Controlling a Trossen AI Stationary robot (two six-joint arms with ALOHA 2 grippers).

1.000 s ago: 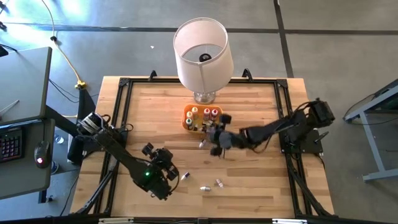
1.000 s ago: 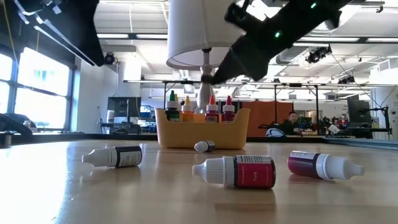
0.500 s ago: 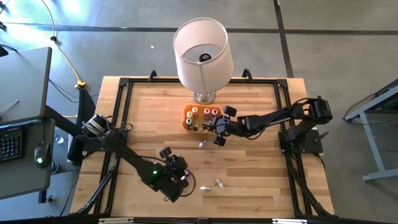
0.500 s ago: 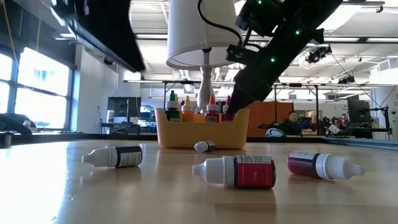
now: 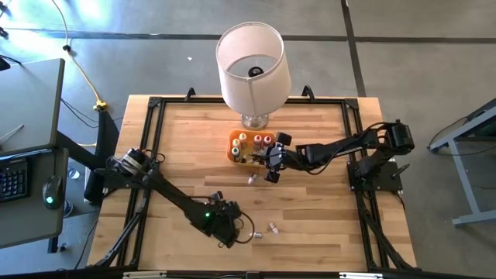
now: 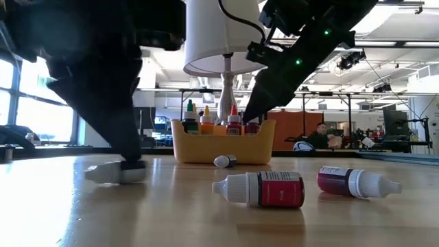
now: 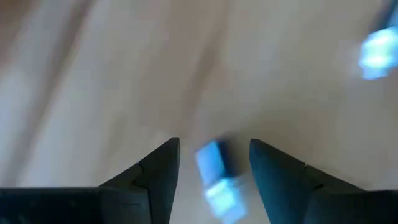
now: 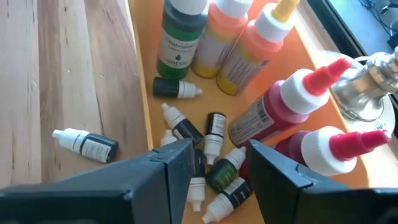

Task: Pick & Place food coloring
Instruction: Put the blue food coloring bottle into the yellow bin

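My left gripper (image 5: 235, 230) is low over the table near its front edge, open. Its fingers stand on either side of a small lying food coloring bottle (image 7: 215, 172) without plainly touching it; the bottle also shows in the low view (image 6: 110, 173). My right gripper (image 5: 271, 163) hovers open and empty over the orange tray (image 5: 231, 147), above several small bottles lying on the tray floor (image 8: 214, 134). Taller bottles (image 8: 267, 37) stand upright in the tray's far part. One small dark bottle (image 8: 87, 143) lies on the wood beside the tray.
Two more small bottles (image 5: 255, 234) (image 5: 273, 228) lie on the table right of my left gripper; the low view shows them as red-labelled (image 6: 264, 189) and dark red (image 6: 357, 182). The big white lampshade (image 5: 252, 58) stands just behind the tray. A black frame (image 5: 155, 105) rims the table.
My left gripper has gone toward the table's right and near edges and come down over the lying bottle. My right gripper has gone toward the far edge from over the bare wood to above the tray, and come down a little.
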